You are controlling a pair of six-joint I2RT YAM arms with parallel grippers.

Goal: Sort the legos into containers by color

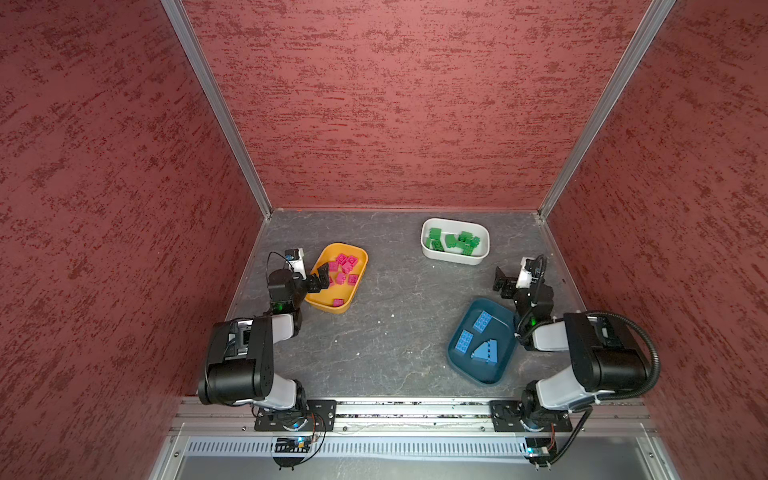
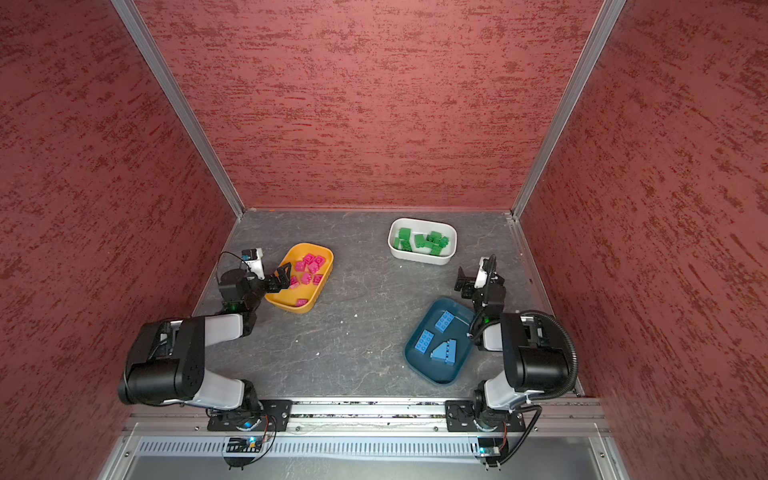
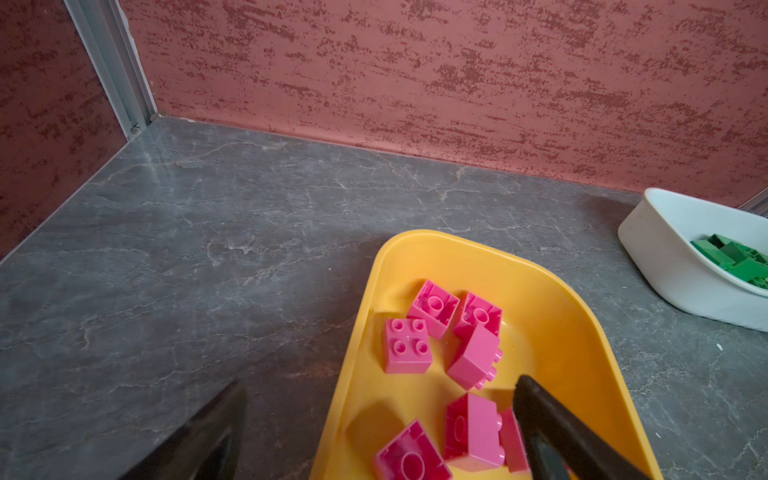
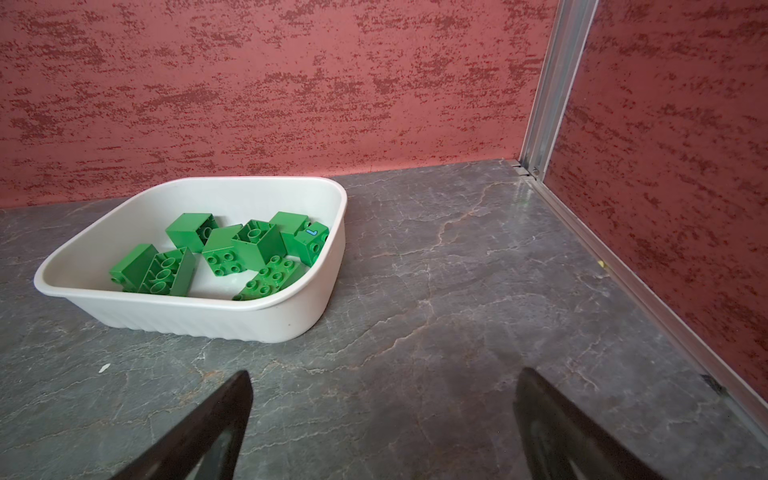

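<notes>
Legos [image 3: 406, 347] are lying sorted; we're judging them light, stiff, slick, pinchable across flat sides; left gripper [image 3: 380, 382], right gripper [image 4: 384, 376] hanging jaws apart, empty.

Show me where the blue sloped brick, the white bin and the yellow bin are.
blue sloped brick [image 1: 485, 352]: in a top view, on its slanted face.
white bin [image 4: 216, 322]: right wrist view, on its near outer wall.
yellow bin [image 3: 548, 324]: left wrist view, on a bare part of its inner wall.
</notes>
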